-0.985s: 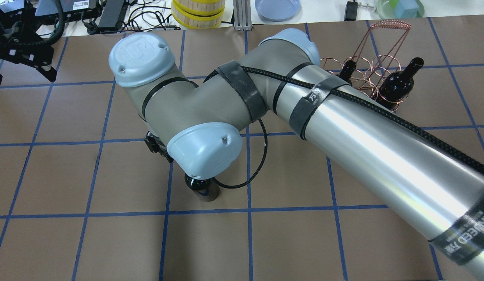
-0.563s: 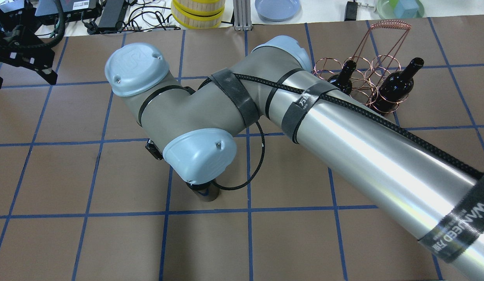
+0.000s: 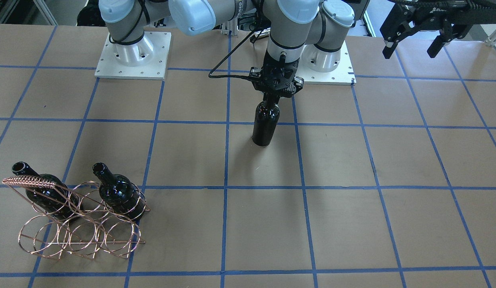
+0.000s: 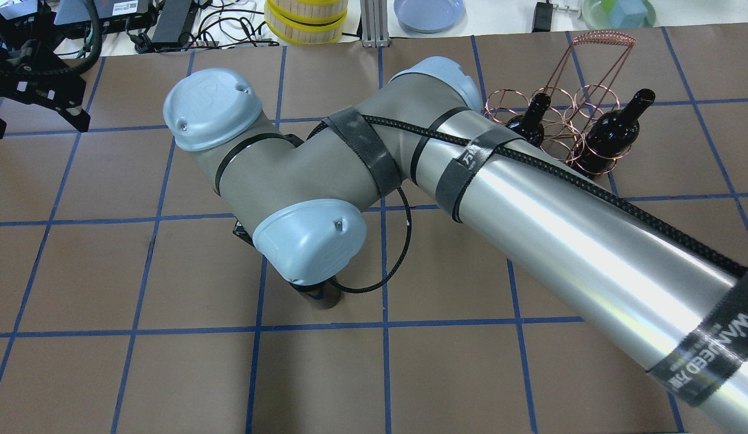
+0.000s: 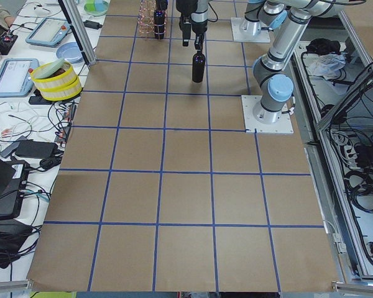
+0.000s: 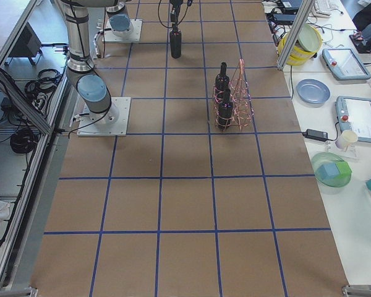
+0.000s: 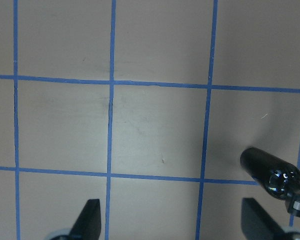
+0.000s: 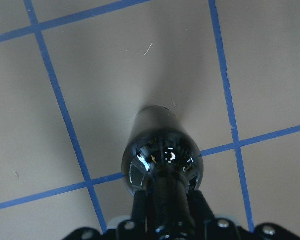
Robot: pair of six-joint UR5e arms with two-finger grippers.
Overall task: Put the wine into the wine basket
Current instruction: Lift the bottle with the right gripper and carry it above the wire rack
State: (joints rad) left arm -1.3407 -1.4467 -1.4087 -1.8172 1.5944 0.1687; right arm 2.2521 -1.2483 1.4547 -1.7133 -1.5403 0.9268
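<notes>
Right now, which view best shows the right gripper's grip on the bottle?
Right wrist-mounted: the right gripper clamps the neck of the wine bottle, close up. Front-facing shows it smaller; overhead hides it; side views too tiny.

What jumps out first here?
The right claw is closed on the neck of an upright black wine bottle mid-table. Next comes the copper wire basket on the robot's right, away from its base, with two matching bottles standing in it. The left claw hangs open off to the side.

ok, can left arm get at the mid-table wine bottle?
Probably not the neck: the right gripper is shut on the wine bottle there. Its body looks free; the left gripper hangs open, well aside.
</notes>
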